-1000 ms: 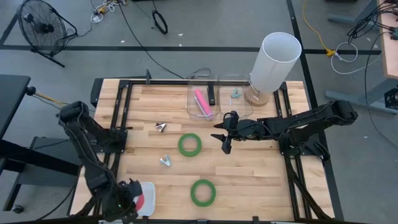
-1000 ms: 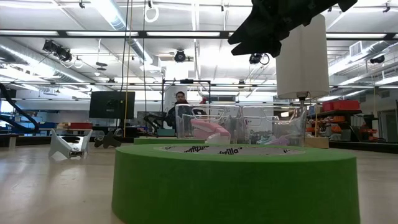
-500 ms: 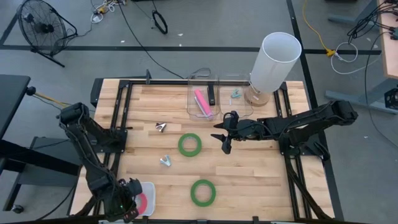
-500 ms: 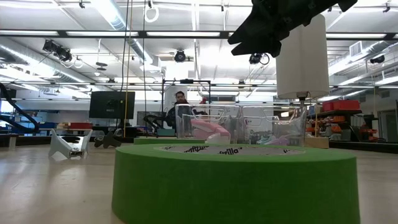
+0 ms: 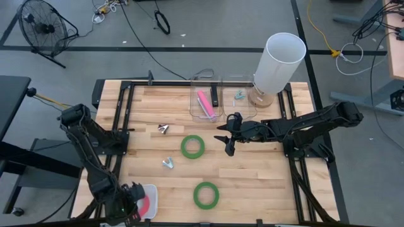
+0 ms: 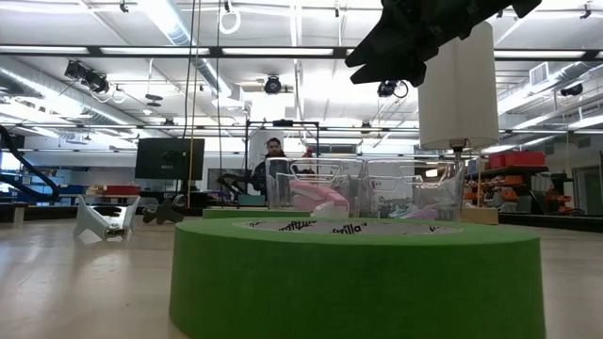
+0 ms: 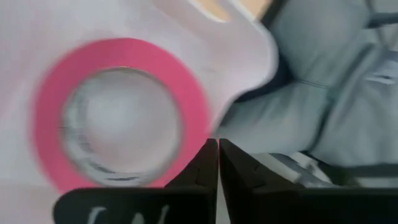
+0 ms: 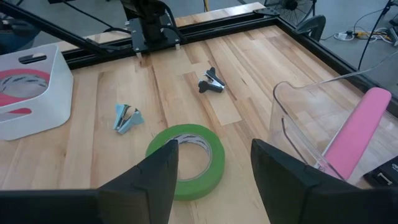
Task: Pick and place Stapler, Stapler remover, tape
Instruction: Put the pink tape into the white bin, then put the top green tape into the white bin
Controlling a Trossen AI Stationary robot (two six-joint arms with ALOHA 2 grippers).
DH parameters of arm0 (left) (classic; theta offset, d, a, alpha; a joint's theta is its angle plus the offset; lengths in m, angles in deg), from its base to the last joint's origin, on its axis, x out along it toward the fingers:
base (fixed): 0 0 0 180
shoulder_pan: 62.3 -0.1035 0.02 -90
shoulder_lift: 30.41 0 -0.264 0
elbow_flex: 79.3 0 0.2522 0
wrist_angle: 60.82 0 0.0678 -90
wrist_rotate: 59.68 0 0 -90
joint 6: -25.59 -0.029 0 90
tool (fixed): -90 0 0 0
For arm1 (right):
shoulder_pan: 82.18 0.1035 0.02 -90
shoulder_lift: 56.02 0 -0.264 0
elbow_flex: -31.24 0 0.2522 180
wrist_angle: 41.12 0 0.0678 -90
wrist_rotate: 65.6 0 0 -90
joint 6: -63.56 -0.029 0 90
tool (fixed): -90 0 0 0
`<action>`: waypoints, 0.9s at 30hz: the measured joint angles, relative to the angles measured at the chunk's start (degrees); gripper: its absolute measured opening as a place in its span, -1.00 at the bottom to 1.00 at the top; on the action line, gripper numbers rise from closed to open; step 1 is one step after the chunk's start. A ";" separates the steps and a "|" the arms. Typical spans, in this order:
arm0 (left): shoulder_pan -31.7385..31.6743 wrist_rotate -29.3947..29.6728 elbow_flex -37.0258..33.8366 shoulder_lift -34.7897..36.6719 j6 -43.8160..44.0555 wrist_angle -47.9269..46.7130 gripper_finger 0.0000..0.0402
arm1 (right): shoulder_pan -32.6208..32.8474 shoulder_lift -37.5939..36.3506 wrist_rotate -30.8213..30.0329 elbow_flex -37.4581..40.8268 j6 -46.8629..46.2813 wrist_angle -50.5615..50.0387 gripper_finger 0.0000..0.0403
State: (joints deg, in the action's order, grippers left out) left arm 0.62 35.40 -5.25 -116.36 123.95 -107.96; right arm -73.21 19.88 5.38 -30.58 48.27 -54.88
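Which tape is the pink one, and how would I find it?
Start at the wooden table and go to its near left corner, where the left gripper is. There sits a white bin with the pink tape lying flat inside. The other two rolls are green and lie out on the bare wood.

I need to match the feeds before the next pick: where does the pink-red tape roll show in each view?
High view: pink-red tape roll in the white bin at the table's near left corner, beside the left gripper.
Low view: not in it.
Left wrist view: large in the left half, lying in the bin.
Right wrist view: far off, in the bin.
Shared landmark: the white bin.
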 joint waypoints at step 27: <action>1.55 -6.27 -0.04 -7.32 -1.48 0.83 -0.97 | 0.00 0.00 0.57 0.00 -0.24 -0.02 0.00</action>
State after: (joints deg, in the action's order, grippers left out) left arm 2.17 29.13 -5.29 -123.68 122.47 -107.13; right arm -73.21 19.88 5.95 -30.58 48.03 -54.89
